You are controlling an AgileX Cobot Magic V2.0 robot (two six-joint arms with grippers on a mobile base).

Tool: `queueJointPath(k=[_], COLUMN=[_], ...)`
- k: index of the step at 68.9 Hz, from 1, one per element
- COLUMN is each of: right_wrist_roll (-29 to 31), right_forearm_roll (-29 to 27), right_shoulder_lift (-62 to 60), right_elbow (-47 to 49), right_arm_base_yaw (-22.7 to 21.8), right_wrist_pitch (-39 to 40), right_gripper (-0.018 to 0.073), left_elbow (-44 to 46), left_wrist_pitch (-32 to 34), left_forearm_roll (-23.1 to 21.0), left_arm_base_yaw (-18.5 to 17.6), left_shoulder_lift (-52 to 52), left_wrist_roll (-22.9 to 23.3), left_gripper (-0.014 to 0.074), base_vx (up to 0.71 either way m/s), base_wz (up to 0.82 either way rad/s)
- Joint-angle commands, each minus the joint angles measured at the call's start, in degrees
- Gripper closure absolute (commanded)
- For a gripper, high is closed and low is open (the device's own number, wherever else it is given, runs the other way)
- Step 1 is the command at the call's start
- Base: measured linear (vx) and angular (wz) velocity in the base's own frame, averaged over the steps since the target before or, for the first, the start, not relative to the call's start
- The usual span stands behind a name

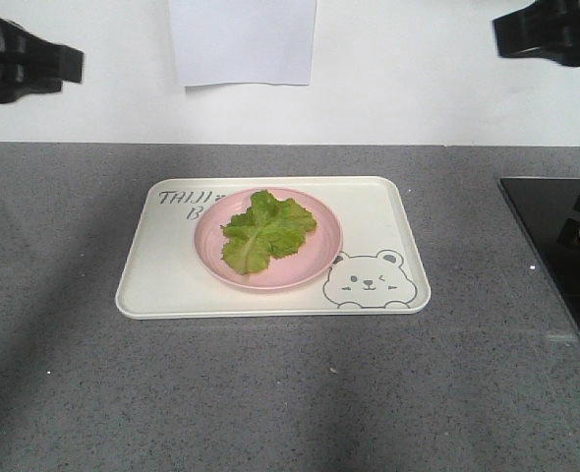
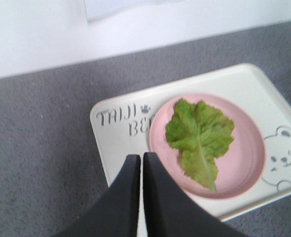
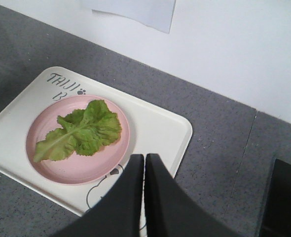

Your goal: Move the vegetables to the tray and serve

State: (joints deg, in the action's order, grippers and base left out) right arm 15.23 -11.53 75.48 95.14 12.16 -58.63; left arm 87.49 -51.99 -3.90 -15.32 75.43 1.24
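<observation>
Lettuce leaf [image 1: 266, 231] on pink plate [image 1: 315, 267]; plate on tray [image 1: 162, 285]

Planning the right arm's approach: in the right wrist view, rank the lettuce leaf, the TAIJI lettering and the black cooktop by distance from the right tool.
1. Lettuce leaf, left of the right tool, on the pink plate.
2. Black cooktop, far right.
3. TAIJI lettering, the tray's far-left corner.
</observation>
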Motion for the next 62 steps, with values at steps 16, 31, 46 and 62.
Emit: queueJointPath(k=[16,31,46,62], right_wrist_roll=[3.9,5.7,5.6,5.6], right_forearm_roll=[-2.8,-2.3,-2.5,-2.4], right_shoulder_lift=[-15.2,-32.2,-45.8,-54.0], right_elbow=[-18.0,-48.0,-69.5,-73.4], right_arm_base_yaw=[-0.1,-0.1,-0.1,-0.1], right_wrist_pitch=[16.8,31.4,37.7,44.4], right_gripper=[0.0568,0.0568,0.0568,0.0568], left_elbow=[-16.6,-36.5,-54.8,-59.2], left_wrist_pitch=[16.9,24.3,35.6,37.8], left_forearm_roll=[-0.7,-0.8,-1.0,-1.0], left_arm_base_yaw=[-0.2,-0.2,-0.2,-0.2], left_shoulder_lift=[-15.2,-26.2,-34.7,-37.1], left_wrist_roll=[0.0,0.1,2.1,2.1], left_gripper=[0.0605,0.0605,0.0605,0.0605], base_vx=[0.00,0.00,0.00,0.00], base_wz=[0.00,0.00,0.00,0.00])
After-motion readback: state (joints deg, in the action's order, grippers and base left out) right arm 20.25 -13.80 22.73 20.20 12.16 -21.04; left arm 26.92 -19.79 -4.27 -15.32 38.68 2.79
